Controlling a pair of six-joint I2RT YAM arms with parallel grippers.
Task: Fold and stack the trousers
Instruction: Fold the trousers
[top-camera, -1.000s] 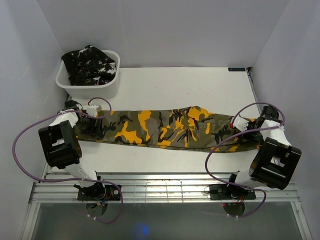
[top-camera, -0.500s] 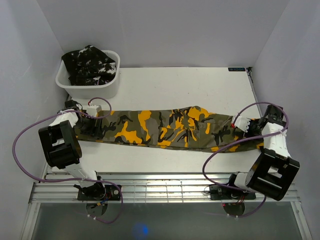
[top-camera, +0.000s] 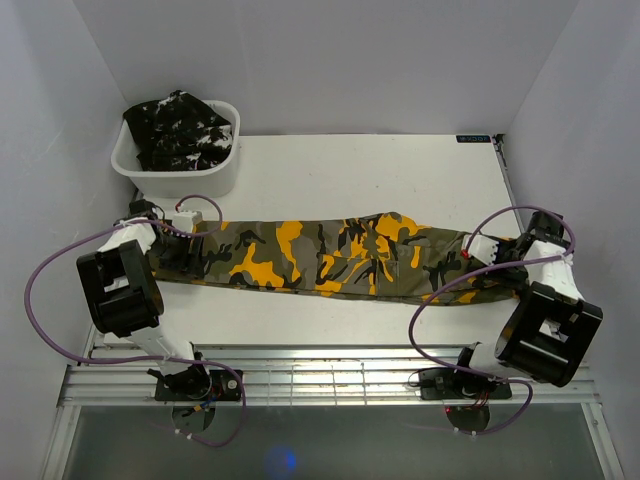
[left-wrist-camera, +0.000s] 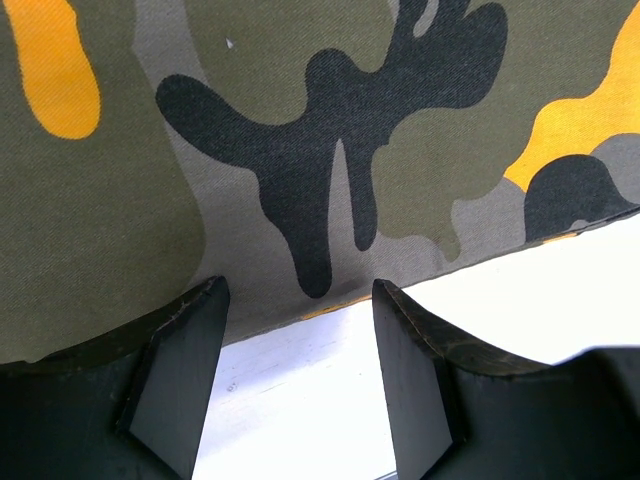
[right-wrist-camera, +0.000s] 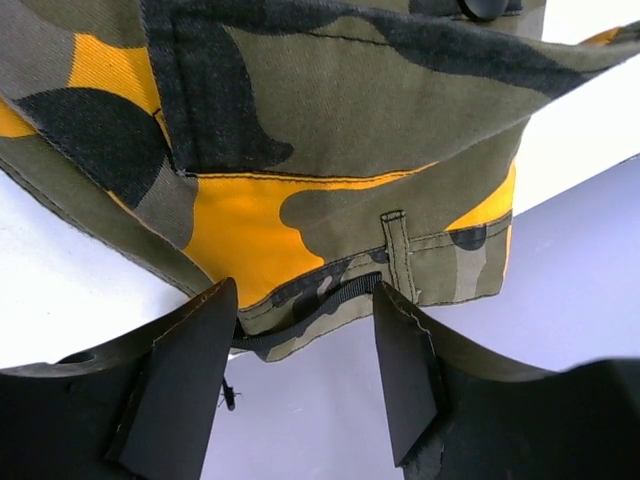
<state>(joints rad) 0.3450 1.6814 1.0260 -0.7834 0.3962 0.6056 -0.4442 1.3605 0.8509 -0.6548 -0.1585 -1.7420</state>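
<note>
**Desk:** Where do the olive-grey trousers (top-camera: 330, 255) lie against your claws?

**Floor:** Stretched lengthwise across the table (top-camera: 380, 170), one end at each claw. Your left gripper (left-wrist-camera: 300, 300) stands with its jaws wide. The hem (left-wrist-camera: 400, 270) lies just at its fingertips (left-wrist-camera: 195, 330), with bare table between them. Your right gripper (right-wrist-camera: 300, 295) is parted too. The waistband (right-wrist-camera: 440, 265) and a black strap (right-wrist-camera: 310, 310) rest between its fingers (right-wrist-camera: 190, 350).

**Desk:** And the count?

**Floor:** Two pairs of trousers: the olive-grey one on the table and the black pair (top-camera: 180, 130), heaped in the white tub (top-camera: 175, 180) at the far left corner. One tub, two grippers.
</note>
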